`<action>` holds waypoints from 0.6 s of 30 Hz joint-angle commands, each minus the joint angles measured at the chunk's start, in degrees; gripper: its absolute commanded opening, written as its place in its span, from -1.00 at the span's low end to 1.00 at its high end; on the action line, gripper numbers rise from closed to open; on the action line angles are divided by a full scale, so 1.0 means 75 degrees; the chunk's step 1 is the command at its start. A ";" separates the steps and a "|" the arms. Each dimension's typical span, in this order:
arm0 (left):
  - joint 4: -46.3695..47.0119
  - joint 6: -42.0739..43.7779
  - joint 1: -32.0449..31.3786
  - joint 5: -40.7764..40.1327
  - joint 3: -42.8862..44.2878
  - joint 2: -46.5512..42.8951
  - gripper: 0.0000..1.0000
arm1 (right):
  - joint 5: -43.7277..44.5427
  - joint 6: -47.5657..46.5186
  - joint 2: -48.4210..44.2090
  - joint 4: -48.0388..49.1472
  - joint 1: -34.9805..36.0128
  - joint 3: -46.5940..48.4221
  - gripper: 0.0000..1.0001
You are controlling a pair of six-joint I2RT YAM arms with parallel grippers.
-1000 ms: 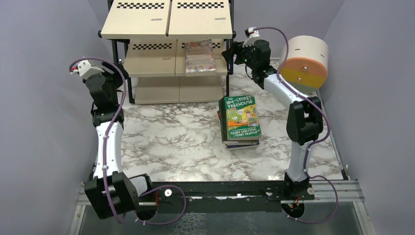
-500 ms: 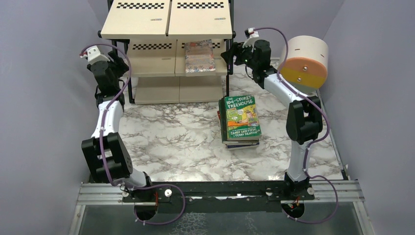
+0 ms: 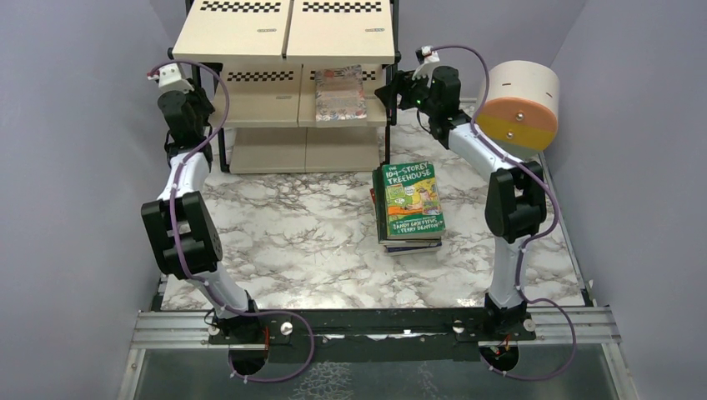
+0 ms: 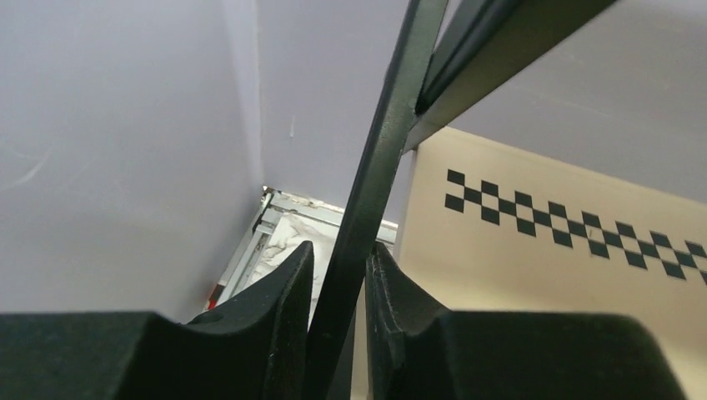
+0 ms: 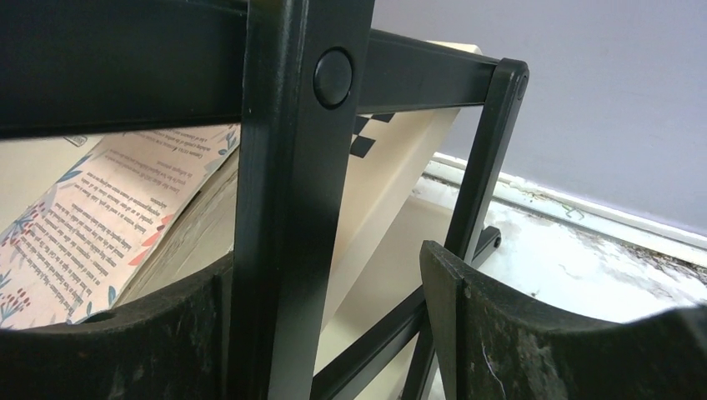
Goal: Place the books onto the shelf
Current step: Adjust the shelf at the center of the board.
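Note:
A stack of books (image 3: pixel 410 200), a green-covered one on top, lies on the marble table right of centre. One floral book (image 3: pixel 339 94) rests on the middle board of the shelf (image 3: pixel 283 32); it also shows in the right wrist view (image 5: pixel 108 225). My left gripper (image 3: pixel 198 104) is at the shelf's left front post (image 4: pixel 388 125), and in the left wrist view its jaws (image 4: pixel 342 247) are shut on that black post. My right gripper (image 3: pixel 388 90) is at the right front post (image 5: pixel 292 167). It stands open (image 5: pixel 327 254), with the post against its left finger and a gap to the right one.
A round beige-and-orange drum (image 3: pixel 521 104) stands at the back right, just behind my right arm. Purple-grey walls (image 3: pixel 75 167) close in both sides. The shelf stands at the back left of the table.
My left arm has swung back and down to the shelf's left post, and its jaws have closed on the post. The right arm and the books have stayed put.

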 commanded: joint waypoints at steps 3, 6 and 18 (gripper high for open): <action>0.0319 0.0052 0.0036 0.0235 -0.0302 -0.0388 -0.84 | 0.0071 -0.0233 0.0414 -0.0346 -0.0129 0.0262 0.34; 0.0402 0.0026 0.0037 0.0009 -0.0895 -0.1016 -0.93 | -0.0016 -0.0227 0.0528 -0.0416 -0.0138 0.0424 0.34; -0.0022 0.0169 0.0036 -0.0876 -0.2857 -0.3328 -0.98 | -0.0390 -0.0165 0.0703 -0.0495 -0.0115 0.0740 0.29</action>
